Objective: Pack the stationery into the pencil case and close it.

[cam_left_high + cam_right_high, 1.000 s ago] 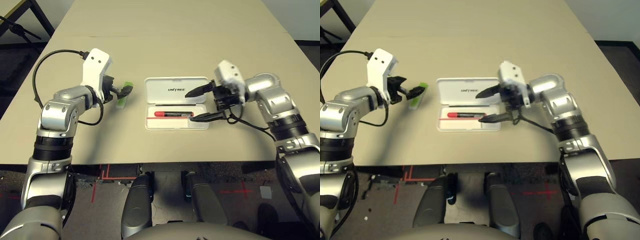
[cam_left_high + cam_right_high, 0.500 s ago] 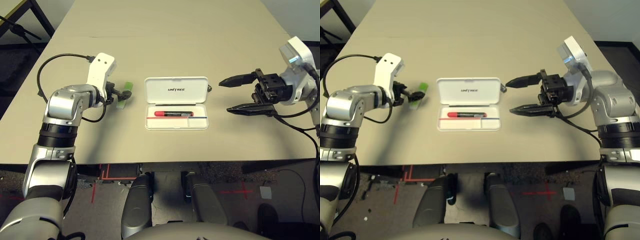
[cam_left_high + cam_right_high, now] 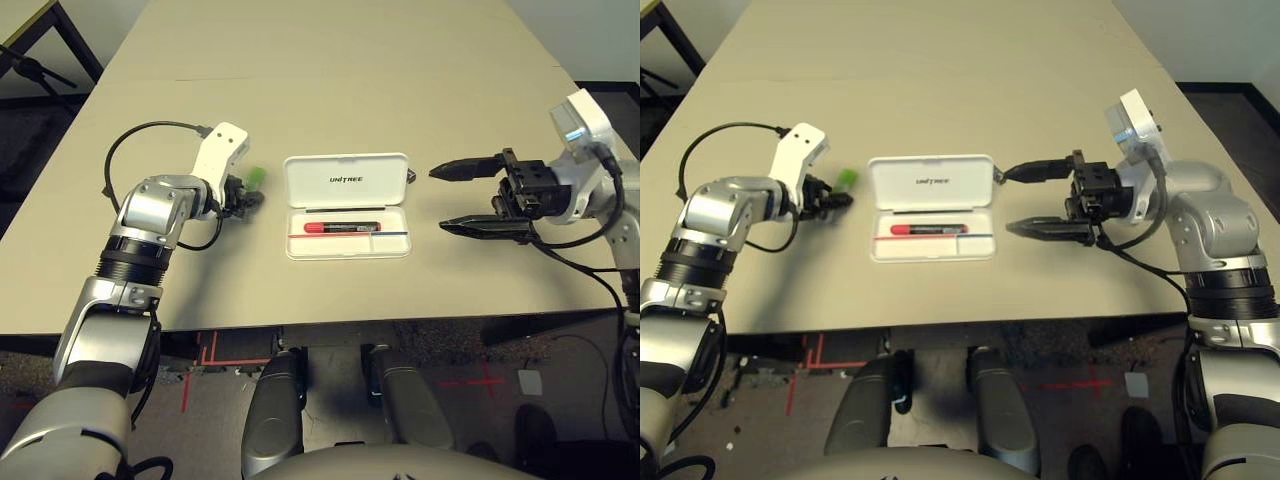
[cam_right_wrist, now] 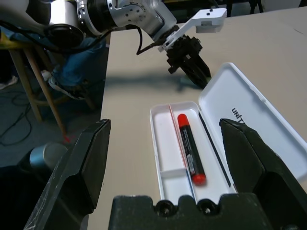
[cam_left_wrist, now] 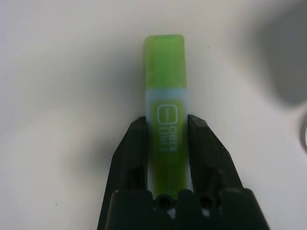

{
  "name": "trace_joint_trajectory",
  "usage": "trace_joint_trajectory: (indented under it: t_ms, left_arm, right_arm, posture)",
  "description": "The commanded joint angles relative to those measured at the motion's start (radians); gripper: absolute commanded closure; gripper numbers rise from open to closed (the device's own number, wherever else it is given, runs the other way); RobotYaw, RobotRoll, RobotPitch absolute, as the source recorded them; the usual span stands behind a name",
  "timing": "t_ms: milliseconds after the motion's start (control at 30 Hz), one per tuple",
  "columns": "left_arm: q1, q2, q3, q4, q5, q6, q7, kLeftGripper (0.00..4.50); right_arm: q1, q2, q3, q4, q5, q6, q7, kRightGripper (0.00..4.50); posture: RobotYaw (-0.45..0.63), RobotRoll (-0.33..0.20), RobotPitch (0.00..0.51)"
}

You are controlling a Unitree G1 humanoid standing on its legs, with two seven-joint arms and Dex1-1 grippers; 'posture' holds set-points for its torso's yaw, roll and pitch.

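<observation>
Both left end effector (image 5: 166, 139) fingers (image 5: 132, 153) flank the highlighter (image 5: 165, 96).

One case (image 3: 347, 181), white, hinged, lid open. One red marker (image 3: 341, 227), lying in the case tray. One green highlighter (image 5: 166, 100), on the table (image 3: 330, 80) beside the case. Two grippers: left gripper (image 5: 166, 132), right gripper (image 3: 452, 200). One table. Pens counted in all: two.
</observation>
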Motion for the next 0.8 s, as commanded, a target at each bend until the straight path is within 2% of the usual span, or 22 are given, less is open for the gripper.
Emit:
trace_joint_trajectory:
  t_ms: [33,167,333,500,567,700,800]
  left_arm:
    - [0.013,0.032,0.005,-0.004,0.01,0.044,-0.02,3.42]
    - [0.033,0.085,0.014,-0.08,0.005,0.062,-0.046,3.42]
    - [0.114,0.241,0.048,-0.206,-0.005,0.035,-0.111,3.42]
    - [0.206,0.349,0.078,-0.306,-0.038,-0.009,-0.213,3.42]
    - [0.262,0.386,0.097,-0.37,-0.077,-0.107,-0.316,3.42]
    - [0.313,0.408,0.121,-0.456,-0.119,-0.231,-0.418,3.42]
    - [0.304,0.398,0.099,-0.522,-0.136,-0.293,-0.48,3.42]
  right_arm:
    - [-0.001,0.019,0.002,-0.01,0.001,-0.008,0.001,0.0]
    - [-0.015,0.031,0.006,0.01,-0.008,-0.016,0.008,0.0]
    - [-0.031,0.041,0.011,0.038,-0.016,-0.029,0.019,0.0]
    - [-0.042,0.045,0.015,0.071,-0.031,-0.049,0.024,0.0]
    - [-0.044,0.043,0.011,0.085,-0.033,-0.052,0.029,0.0]
    - [-0.04,0.025,0.001,0.112,-0.043,-0.063,0.042,0.0]
    - [-0.027,0.001,-0.015,0.123,-0.049,-0.07,0.043,0.0]
  posture:
    - [-0.03,0.0,0.2]
    - [-0.02,0.0,0.199]
    - [0.02,0.0,0.197]
    - [0.04,0.0,0.194]
    - [0.05,0.0,0.192]
    - [0.06,0.0,0.188]
    - [0.05,0.0,0.183]
